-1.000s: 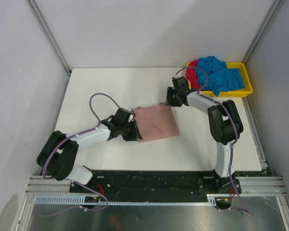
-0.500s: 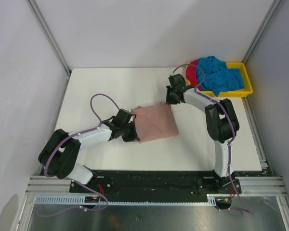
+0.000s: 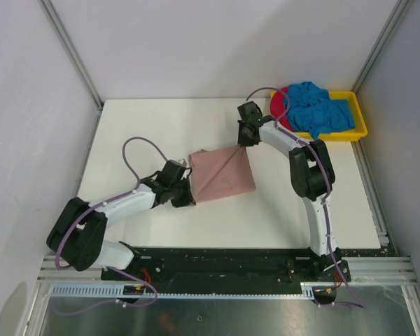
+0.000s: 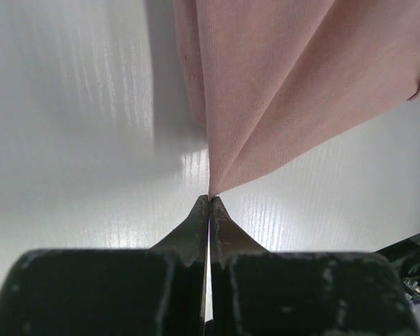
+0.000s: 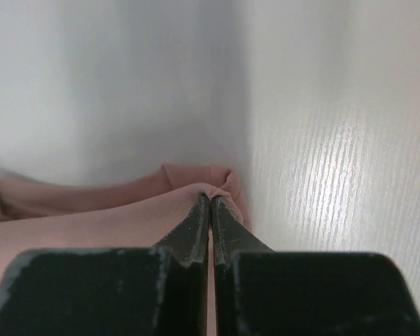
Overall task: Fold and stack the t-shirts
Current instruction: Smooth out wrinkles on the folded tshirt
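Top external view shows one white rectangular table [image 3: 147,126] with two black-and-white arms reaching over it from the near edge. One dusty pink cloth t-shirt [image 3: 222,175] lies near the table's middle, partly folded into a rough square with a diagonal crease. At the far right corner sits one yellow plastic tray [image 3: 362,115] holding a crumpled bright blue cloth heap [image 3: 318,105]; I cannot tell how many shirts are in it. One red cloth shirt [image 3: 278,105] lies under the heap's left side. The left gripper [image 4: 209,199] pinches the pink shirt's near left corner, fingers pressed together on a point of cloth lifted off the table. The right gripper [image 5: 211,199] is likewise clamped on a fold at the shirt's far right corner.
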Controlling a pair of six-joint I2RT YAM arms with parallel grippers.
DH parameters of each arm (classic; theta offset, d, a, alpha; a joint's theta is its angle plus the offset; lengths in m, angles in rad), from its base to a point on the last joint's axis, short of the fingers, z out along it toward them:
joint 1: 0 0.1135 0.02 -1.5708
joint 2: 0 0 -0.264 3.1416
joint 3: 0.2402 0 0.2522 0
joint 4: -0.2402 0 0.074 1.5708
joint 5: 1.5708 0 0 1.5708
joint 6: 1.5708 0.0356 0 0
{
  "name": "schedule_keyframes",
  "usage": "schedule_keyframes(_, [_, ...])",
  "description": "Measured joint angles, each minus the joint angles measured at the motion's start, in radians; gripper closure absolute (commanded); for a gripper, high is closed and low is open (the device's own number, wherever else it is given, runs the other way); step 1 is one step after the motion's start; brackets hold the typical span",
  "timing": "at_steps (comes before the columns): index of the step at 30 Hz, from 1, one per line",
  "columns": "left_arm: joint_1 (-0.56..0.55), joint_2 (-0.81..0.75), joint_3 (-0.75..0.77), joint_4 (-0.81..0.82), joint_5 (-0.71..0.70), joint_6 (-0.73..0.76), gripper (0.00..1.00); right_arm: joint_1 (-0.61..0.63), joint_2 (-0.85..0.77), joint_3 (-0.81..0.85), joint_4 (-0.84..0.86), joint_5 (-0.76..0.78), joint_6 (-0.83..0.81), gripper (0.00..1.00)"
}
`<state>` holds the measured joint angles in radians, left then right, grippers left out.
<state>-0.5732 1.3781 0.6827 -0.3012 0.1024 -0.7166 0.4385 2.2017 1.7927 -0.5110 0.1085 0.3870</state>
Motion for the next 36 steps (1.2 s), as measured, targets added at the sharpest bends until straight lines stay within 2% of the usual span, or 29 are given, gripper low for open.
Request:
schedule_keyframes(2, [0.002,0.0,0.0,-0.001,0.0,0.006,1.0,0.0,0.033,0.008,-0.007,0.004,0.0,0.93])
schedule_keyframes(4, [0.003,0.003,0.0,-0.001,0.002,0.013,0.99,0.0,0.054,0.009,-0.013,0.004,0.0,0.79])
schedule_keyframes(7, [0.004,0.026,0.007,-0.004,0.006,0.021,0.82,0.0,0.058,0.009,-0.012,0.007,-0.002,0.58])
schedule_keyframes(10, [0.005,0.035,0.019,-0.033,0.008,0.039,0.7,-0.003,0.052,0.01,-0.018,0.016,-0.011,0.47])
schedule_keyframes(16, [0.056,0.005,0.078,-0.077,0.01,0.054,0.66,-0.025,-0.045,-0.016,-0.054,0.011,-0.002,0.45])
schedule_keyframes(21, [0.128,0.006,0.196,-0.083,-0.001,0.054,0.66,-0.055,-0.293,-0.229,-0.029,-0.031,0.051,0.47])
schedule_keyframes(23, [0.145,0.051,0.278,-0.082,-0.013,0.055,0.66,-0.066,-0.399,-0.347,-0.006,-0.066,0.076,0.48])
schedule_keyframes(28, [0.165,0.223,0.455,-0.053,-0.022,0.055,0.66,-0.06,-0.546,-0.598,0.045,-0.127,0.115,0.48])
schedule_keyframes(36, [0.186,0.381,0.507,-0.064,-0.033,0.064,0.64,-0.017,-0.645,-0.874,0.11,-0.2,0.156,0.48])
